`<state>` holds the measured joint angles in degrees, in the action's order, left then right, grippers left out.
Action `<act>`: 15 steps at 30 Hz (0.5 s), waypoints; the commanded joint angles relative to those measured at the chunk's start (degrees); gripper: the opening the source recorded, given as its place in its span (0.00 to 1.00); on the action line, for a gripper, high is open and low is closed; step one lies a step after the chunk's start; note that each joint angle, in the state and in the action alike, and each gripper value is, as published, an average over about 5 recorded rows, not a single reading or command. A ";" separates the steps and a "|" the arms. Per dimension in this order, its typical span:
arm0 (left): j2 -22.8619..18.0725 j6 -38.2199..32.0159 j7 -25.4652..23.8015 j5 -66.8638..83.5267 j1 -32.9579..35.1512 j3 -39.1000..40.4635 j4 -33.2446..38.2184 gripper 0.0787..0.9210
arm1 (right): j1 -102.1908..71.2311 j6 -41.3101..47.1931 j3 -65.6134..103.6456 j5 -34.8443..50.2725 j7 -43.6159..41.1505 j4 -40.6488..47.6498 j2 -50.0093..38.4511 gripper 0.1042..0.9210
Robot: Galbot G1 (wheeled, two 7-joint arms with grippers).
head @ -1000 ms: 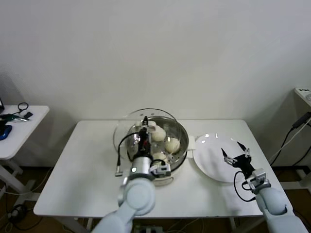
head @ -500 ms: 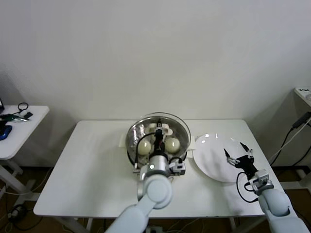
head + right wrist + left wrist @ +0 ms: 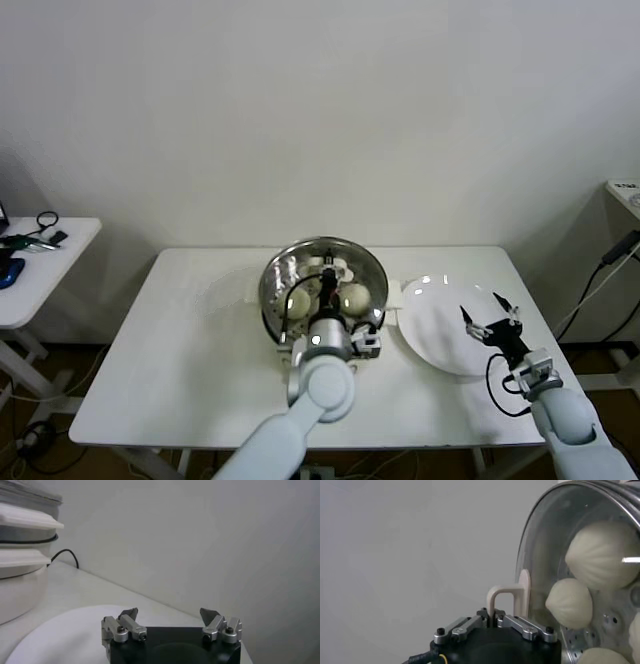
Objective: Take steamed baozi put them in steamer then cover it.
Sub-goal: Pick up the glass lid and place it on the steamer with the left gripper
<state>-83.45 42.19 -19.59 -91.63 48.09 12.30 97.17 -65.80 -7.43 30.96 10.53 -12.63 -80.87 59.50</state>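
Observation:
The steel steamer (image 3: 276, 281) stands mid-table on its white base. The clear glass cover (image 3: 372, 272) lies over it, with pale baozi (image 3: 353, 298) showing through the glass. My left gripper (image 3: 327, 283) is shut on the cover's cream handle above the pot's middle. In the left wrist view the handle (image 3: 512, 596) is pinched between the jaws of the left gripper (image 3: 493, 620), and baozi (image 3: 569, 603) lie behind the glass of the cover (image 3: 540, 550). My right gripper (image 3: 489, 315) is open and empty over the white plate (image 3: 430, 320); in the right wrist view it (image 3: 169, 616) hangs above the plate (image 3: 60, 630).
The steamer's white base and handle (image 3: 25, 560) show at the side of the right wrist view. A small side table (image 3: 30, 270) with cables stands off to the left. The wall is close behind the table.
My left gripper has carried the cover from the left side of the steamer to over it and lowered it onto the pot. The right gripper has barely moved.

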 commanded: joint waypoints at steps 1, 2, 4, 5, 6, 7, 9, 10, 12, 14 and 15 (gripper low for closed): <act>-0.01 2.81 0.75 0.23 -0.40 0.09 -1.39 0.08 | -0.02 -0.05 0.08 -0.12 -0.09 0.04 0.09 0.88; 0.08 2.81 0.91 0.37 -0.38 0.07 -1.40 0.08 | -0.02 -0.05 0.08 -0.14 -0.11 0.03 0.09 0.88; 0.27 2.81 1.16 0.70 -0.32 0.02 -1.40 0.08 | 0.01 -0.06 0.09 -0.17 -0.14 0.04 0.10 0.88; 0.34 2.81 1.20 0.82 -0.29 -0.02 -1.39 0.08 | 0.02 -0.06 0.10 -0.19 -0.16 0.06 0.10 0.88; 0.41 2.81 1.25 0.95 -0.25 -0.05 -1.37 0.08 | 0.04 -0.07 0.11 -0.23 -0.20 0.10 0.12 0.88; 0.48 2.81 1.29 1.09 -0.20 -0.10 -1.33 0.08 | 0.05 -0.09 0.14 -0.27 -0.24 0.14 0.14 0.88; 0.73 2.81 1.32 1.50 -0.10 -0.12 -1.22 0.08 | 0.05 -0.11 0.16 -0.34 -0.32 0.16 0.18 0.88; 0.93 2.81 1.35 1.78 -0.07 -0.07 -1.15 0.08 | 0.04 -0.12 0.15 -0.36 -0.37 0.13 0.19 0.88; 1.34 2.81 1.46 2.49 -0.03 0.03 -1.04 0.08 | 0.03 -0.11 0.10 -0.35 -0.47 0.09 0.13 0.88; 1.61 2.81 1.70 3.30 -0.04 0.06 -1.04 0.08 | 0.09 -0.11 0.06 -0.34 -0.56 0.10 0.04 0.88; 1.64 2.81 1.84 3.70 -0.04 0.03 -1.08 0.08 | 0.14 -0.11 0.05 -0.33 -0.59 0.12 0.00 0.88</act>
<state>-82.35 42.19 -18.32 -89.90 48.14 12.28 96.35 -65.76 -7.53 31.08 10.19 -13.11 -80.70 59.62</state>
